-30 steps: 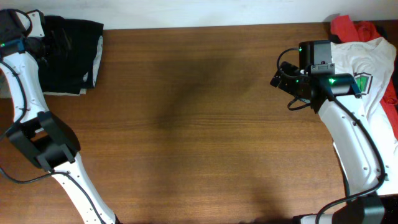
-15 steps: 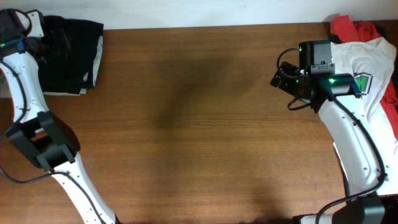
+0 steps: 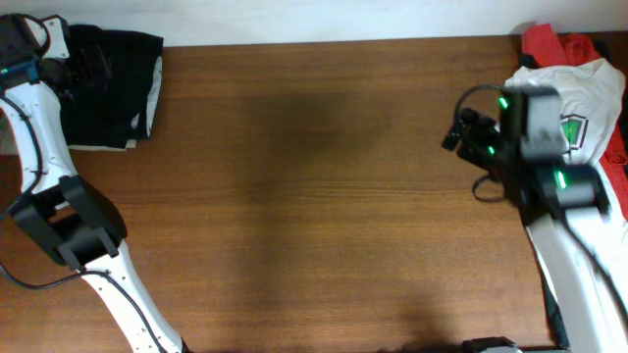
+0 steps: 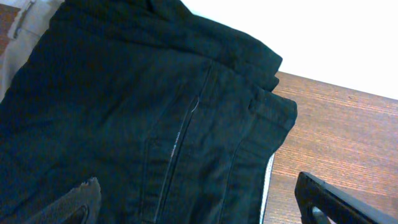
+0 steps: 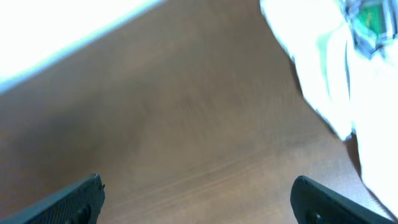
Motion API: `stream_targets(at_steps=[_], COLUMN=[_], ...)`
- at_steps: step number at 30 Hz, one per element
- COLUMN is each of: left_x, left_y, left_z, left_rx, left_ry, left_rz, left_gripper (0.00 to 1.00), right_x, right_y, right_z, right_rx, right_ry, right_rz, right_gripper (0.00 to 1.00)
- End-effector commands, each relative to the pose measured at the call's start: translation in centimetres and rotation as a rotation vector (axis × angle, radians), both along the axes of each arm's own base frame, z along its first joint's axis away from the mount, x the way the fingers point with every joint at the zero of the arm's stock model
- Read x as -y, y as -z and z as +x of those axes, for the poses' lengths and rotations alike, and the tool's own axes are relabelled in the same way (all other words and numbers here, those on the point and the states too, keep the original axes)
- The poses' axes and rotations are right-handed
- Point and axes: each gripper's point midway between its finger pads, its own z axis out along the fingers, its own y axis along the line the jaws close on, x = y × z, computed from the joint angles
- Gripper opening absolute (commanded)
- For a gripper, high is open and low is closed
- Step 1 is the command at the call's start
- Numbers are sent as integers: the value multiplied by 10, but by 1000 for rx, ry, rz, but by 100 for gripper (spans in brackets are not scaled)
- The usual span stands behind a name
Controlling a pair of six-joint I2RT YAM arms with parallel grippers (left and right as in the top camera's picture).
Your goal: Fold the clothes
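Motion blur covers my right arm in the overhead view. Since the frame half a second back, its wrist has shifted toward the white shirt (image 3: pixel 597 86) at the table's right edge. My right gripper (image 5: pixel 199 198) is spread wide with nothing between the fingers, and bare wooden table (image 3: pixel 294 196) lies under it. The shirt's edge, with its green print, shows at the upper right of the wrist view. A red garment (image 3: pixel 554 44) lies behind the shirt at the far corner. My left arm is unchanged. My left gripper (image 4: pixel 199 208) is also wide apart and empty, hanging over the black garment (image 4: pixel 143 118) at the far left corner. It does not touch the cloth.
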Motion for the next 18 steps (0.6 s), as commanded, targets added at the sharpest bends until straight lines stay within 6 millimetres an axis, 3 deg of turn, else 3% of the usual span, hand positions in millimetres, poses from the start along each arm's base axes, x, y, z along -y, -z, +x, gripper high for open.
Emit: stream_targets(at_steps=[1, 4, 9, 14, 18], left_x=[-5, -5, -5, -5, -5], left_y=[1, 1, 1, 1, 1], left_z=[2, 2, 2, 2, 2], left_rx=[6, 6, 6, 6, 6], left_ry=[-17, -17, -17, -17, -17], left_rz=[-1, -1, -1, -1, -1], left_gripper=[99, 99, 99, 99, 99], right_x=[7, 8, 11, 12, 11], right_y=[-9, -4, 20, 38, 40], right_z=[-35, -62, -103, -112, -110], right_rx=[161, 318, 548, 674, 825], right_ry=[-6, -38, -47, -37, -28], right_rz=[-41, -83, -119, -117, -103], right_gripper=[99, 99, 99, 99, 99])
